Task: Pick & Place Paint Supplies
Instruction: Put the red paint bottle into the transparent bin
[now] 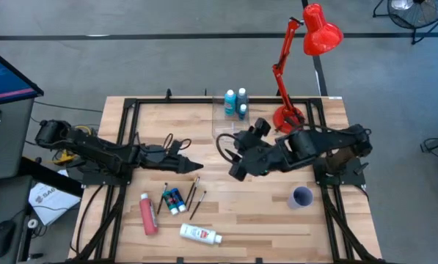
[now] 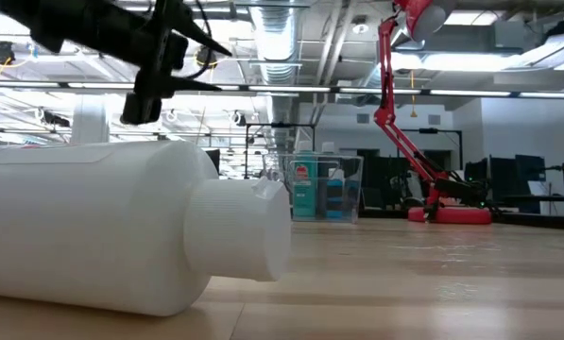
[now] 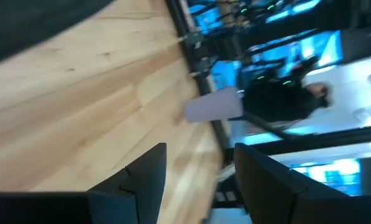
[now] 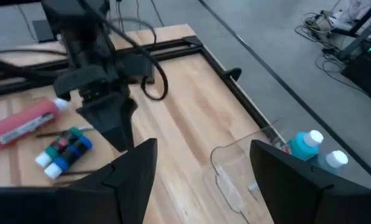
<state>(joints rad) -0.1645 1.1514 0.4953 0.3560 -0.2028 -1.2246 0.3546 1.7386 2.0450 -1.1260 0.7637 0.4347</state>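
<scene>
The paint supplies lie on the near left of the wooden table: a pink-red bottle point(image 1: 148, 214), a white tube point(image 1: 200, 234), small blue-green bottles point(image 1: 174, 199) and thin dark brushes point(image 1: 194, 193). Three blue bottles point(image 1: 231, 100) stand in the clear box point(image 1: 233, 111) at the far edge. My left gripper point(image 1: 196, 166) hovers open just beyond the brushes, nothing between its fingers point(image 3: 197, 180). My right gripper point(image 1: 237, 170) is raised over the table's middle, open and empty point(image 4: 201, 180), looking toward the left gripper point(image 4: 107, 115). The white tube point(image 2: 121, 227) fills the low view's foreground.
A purple cup point(image 1: 301, 196) stands at the near right, in front of my right arm's base. A red desk lamp point(image 1: 307, 44) rises from the far right corner. Black frame rails point(image 1: 123, 125) run along the table's sides. Bare wood lies between the cup and the supplies.
</scene>
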